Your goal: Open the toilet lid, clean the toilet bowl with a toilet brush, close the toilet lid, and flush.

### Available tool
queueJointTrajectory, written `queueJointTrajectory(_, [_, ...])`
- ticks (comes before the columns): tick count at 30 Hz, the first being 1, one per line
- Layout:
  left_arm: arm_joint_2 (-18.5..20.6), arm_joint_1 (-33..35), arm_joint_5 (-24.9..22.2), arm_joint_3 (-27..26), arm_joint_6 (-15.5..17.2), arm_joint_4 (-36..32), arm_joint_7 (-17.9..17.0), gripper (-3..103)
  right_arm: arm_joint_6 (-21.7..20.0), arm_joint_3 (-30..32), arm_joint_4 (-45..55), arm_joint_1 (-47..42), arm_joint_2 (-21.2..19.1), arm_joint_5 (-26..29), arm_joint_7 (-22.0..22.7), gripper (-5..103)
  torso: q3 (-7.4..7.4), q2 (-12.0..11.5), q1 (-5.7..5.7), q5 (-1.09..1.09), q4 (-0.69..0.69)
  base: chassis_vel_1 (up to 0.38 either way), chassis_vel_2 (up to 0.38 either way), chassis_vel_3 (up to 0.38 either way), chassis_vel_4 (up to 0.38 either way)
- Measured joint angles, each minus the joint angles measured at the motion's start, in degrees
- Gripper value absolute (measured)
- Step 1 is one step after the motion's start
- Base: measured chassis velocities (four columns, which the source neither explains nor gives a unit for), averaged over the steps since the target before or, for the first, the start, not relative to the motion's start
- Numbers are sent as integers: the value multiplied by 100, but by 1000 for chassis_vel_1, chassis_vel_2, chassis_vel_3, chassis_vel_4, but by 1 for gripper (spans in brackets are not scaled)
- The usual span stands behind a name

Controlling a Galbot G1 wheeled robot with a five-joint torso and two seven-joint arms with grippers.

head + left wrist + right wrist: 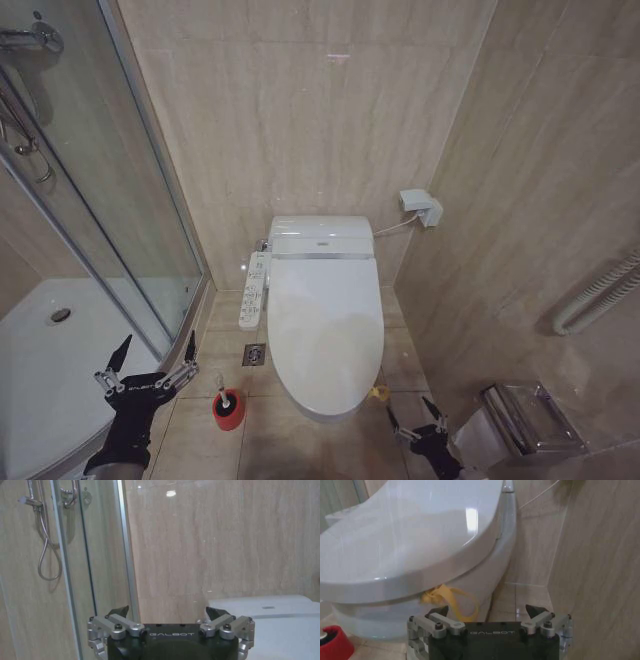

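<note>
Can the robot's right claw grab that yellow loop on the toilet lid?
Probably yes. The right claw is open, low beside the toilet's front, and the yellow loop hangs free under the shut lid just ahead of it, with nothing between.

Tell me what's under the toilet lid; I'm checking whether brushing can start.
The toilet lid lies shut, covering the toilet bowl, so the inside cannot be seen. Under its front edge hangs a yellow strap loop, with the toilet's white outer body below.
</note>
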Motion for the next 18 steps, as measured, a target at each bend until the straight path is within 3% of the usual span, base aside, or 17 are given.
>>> queueJointTrajectory(8, [0, 0, 0, 0, 0, 0, 0, 100, 28, -74, -246, 441, 37, -138, 323, 100, 0, 0, 0, -1, 1, 0, 0, 0, 0])
queueJointTrajectory(18, [0, 0, 0, 0, 0, 0, 0, 100, 59, -191, -598, 721, 24, -308, 379, 100, 0, 0, -1, -1, 0, 0, 0, 0, 0])
